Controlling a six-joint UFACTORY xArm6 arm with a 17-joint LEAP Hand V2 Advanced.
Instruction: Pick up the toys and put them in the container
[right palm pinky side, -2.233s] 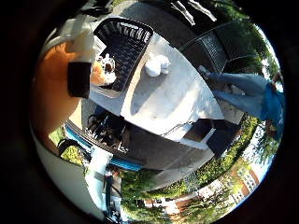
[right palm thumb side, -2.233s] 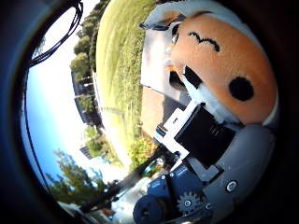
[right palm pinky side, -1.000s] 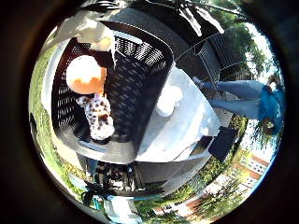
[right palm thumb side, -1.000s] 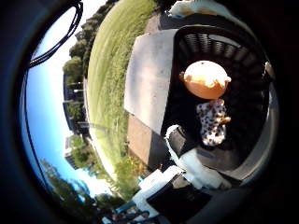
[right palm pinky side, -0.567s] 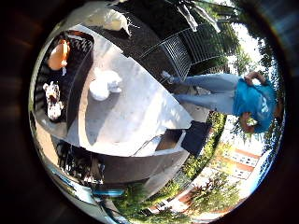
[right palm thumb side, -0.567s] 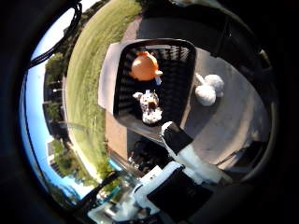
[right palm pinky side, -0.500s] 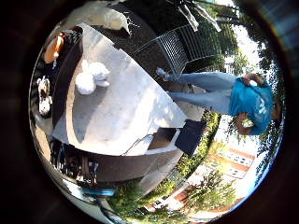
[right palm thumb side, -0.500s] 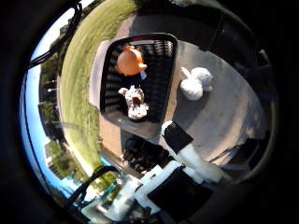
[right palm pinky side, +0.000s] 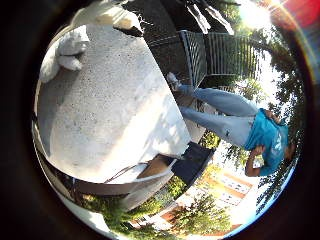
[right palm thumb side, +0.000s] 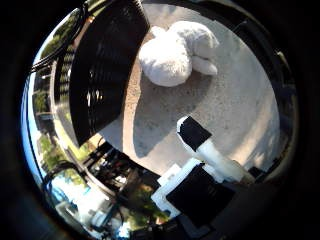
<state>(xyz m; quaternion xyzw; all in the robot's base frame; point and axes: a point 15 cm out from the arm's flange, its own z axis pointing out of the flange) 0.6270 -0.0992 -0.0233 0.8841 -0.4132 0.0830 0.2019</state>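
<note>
A white plush toy (right palm thumb side: 178, 52) lies on the grey table (right palm thumb side: 225, 105), right beside the black slatted basket (right palm thumb side: 100, 75). It fills a good part of the right thumb side palm view, so it is fairly close below the palm. My right hand (right palm thumb side: 205, 165) shows as white and black parts with one finger reaching straight out over the table, holding nothing. The right little finger side palm view shows the white plush toy (right palm pinky side: 60, 52) at the near end of the table top (right palm pinky side: 110, 115). The basket's inside is hidden here.
A person in a blue top and jeans (right palm pinky side: 235, 115) stands on the ground beside the table. A black fence (right palm pinky side: 215, 55) runs behind. A dark cart with gear (right palm thumb side: 115, 165) sits below the table's edge by the basket.
The hand held an orange plush, which then lay in the basket beside a spotted toy. The camera has since moved off the basket, over the table, closer to the white plush.
</note>
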